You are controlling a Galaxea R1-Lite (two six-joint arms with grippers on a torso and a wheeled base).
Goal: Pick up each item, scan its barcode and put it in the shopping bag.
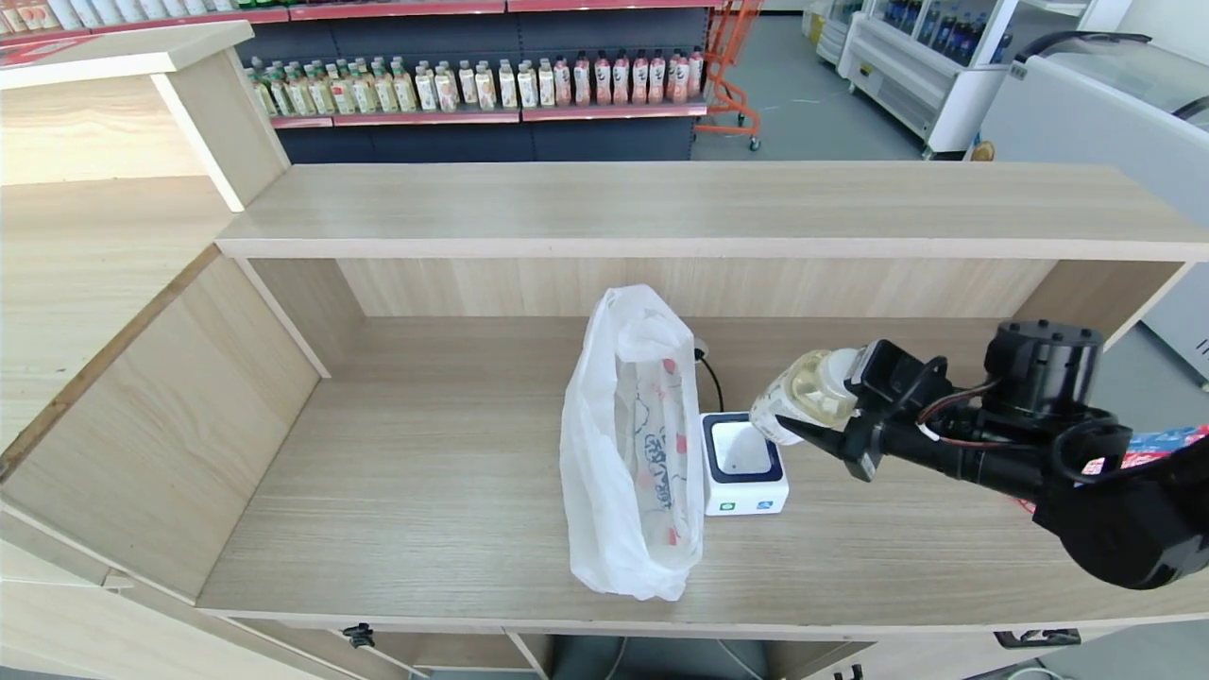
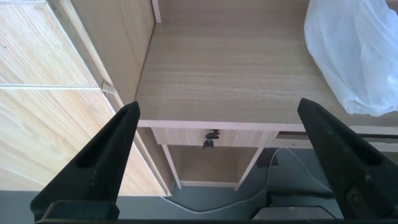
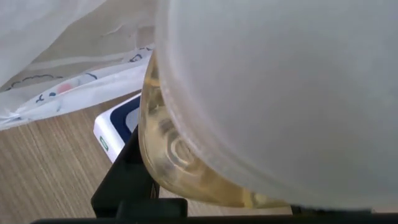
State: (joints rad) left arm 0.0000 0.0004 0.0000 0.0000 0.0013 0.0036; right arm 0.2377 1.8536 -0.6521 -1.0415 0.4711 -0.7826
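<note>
1 white thin-plastic shopping bag (image 1: 631,444) stands mouth-up at centre of the light wood-grain bench (image 1: 425,491). Red & blue print shows on it; can't tell whether anything is inside. 1 white box-shaped barcode scanner w/ dark-blue rim round its window (image 1: 743,463) sits on the bench just beside the bag, on the robot's right, window facing up. 1 black cable (image 1: 710,380) runs from behind it toward the back wall.

1 clear plastic bottle of pale yellow drink w/ a white wrap (image 1: 791,401) is off the bench, tilted, over the scanner's far right corner, near the bag but apart from it. Right pincer (image 1: 836,406) is closed on it, 1 black finger under, the other on top; arm comes in from the right.

Left pincer (image 2: 217,106) is spread wide, holding nothing, 2 black fingers apart, hanging out past the bench's front edge toward its left end, well apart from the bag.
</note>
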